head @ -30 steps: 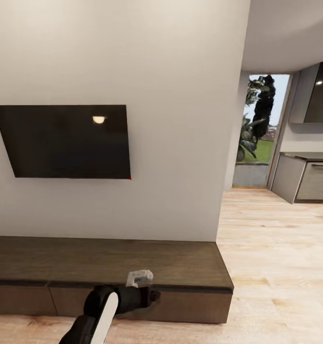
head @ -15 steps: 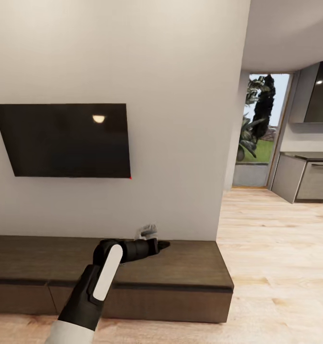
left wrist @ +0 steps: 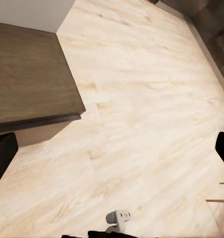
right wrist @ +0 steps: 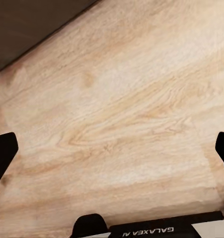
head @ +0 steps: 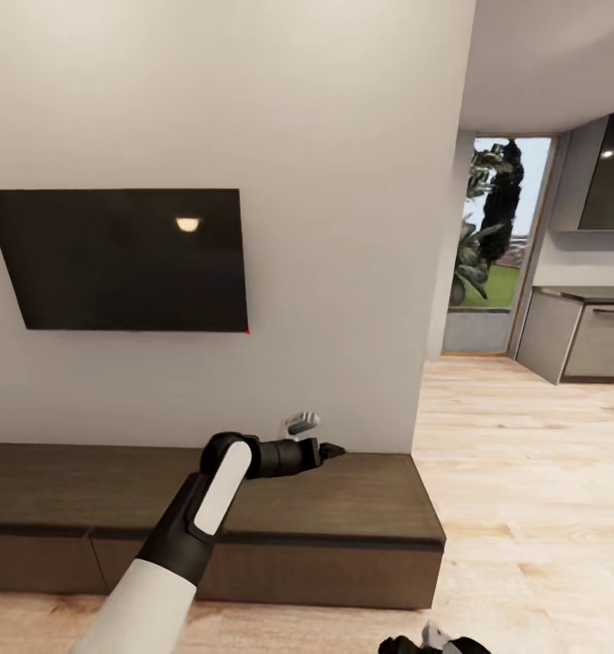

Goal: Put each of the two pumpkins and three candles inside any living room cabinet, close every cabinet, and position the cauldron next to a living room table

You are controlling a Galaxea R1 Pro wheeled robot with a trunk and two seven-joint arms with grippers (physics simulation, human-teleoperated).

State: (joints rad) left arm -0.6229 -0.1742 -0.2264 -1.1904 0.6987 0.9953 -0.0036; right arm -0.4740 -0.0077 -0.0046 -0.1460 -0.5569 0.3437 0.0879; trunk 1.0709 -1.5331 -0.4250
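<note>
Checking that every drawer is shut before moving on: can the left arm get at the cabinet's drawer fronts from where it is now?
Probably yes. The left gripper hangs open in front of the cabinet, with nothing between it and the drawer fronts below. It would need to come down and turn toward the fronts first.

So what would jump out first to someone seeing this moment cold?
The left arm reaching out toward the long dark cabinet, its drawer fronts flush, left gripper well short of the wall. Above hangs a black TV; at right, pale wood floor runs to a kitchen.

Long low cabinet stands on wood floor.
</note>
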